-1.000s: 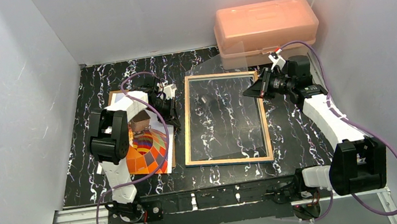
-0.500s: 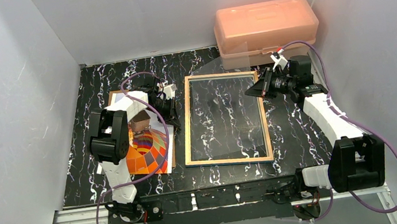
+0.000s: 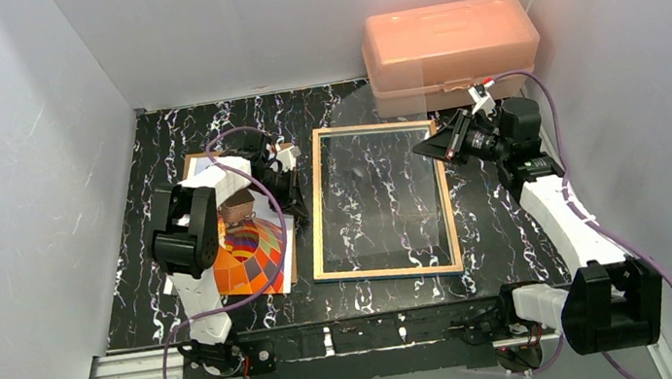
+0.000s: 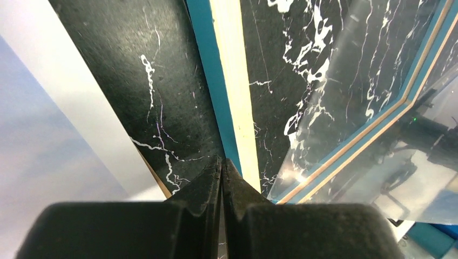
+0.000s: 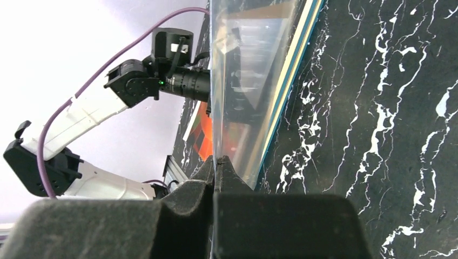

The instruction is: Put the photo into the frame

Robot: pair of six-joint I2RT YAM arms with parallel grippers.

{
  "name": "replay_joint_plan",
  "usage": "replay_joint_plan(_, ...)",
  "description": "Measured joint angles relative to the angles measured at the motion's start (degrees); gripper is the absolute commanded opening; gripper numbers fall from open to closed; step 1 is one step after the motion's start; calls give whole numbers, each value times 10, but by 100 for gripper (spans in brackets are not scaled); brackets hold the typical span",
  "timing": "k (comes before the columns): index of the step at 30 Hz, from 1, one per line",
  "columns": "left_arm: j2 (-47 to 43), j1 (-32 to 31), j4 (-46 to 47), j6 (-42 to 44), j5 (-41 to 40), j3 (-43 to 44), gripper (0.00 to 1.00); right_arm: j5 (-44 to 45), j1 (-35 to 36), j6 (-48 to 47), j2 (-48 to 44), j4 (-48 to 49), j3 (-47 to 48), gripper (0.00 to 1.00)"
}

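The work surface is a black marbled table (image 3: 177,132), with a pink box (image 3: 448,42) standing at its far right corner, apart from the work.

The frame (image 3: 317,221) lies flat at the centre of the table, wood-coloured back upward. This suits loading from behind.

The clear pane (image 5: 243,81) is tilted up out of the frame. Its far-right part is raised towards the pink box, while its lower part stays within the frame opening. Judged purpose: to hold the opening clear, or to reseat the pane before the print goes in.

The photo (image 3: 252,254) lies flat to the left of the frame, on a brown board (image 3: 238,207) and partly under the left arm. It is near the frame but not in it, so the insertion step is not yet done.

The right gripper (image 5: 217,164) has its fingers pinched on the edge of the clear pane, which rises from between the tips. This grip alone keeps the pane tilted, and a slip would drop it onto the frame.

The left gripper (image 4: 222,167) has its fingers pressed together with nothing visible between them. It is poised low at the frame's left rail, between rail and photo. Contact with the rail cannot be confirmed. The position suggests steadying the frame or readiness to take the print.
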Motion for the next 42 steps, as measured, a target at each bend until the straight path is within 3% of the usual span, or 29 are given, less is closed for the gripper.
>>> replay_joint_plan(12, 0, 0, 7, -6, 11, -17, 0, -4, 0, 45, -24, 30, -56, 1)
replay_joint_plan(42, 0, 0, 8, -6, 11, -17, 0, -2, 0, 62, -29, 51, -83, 1)
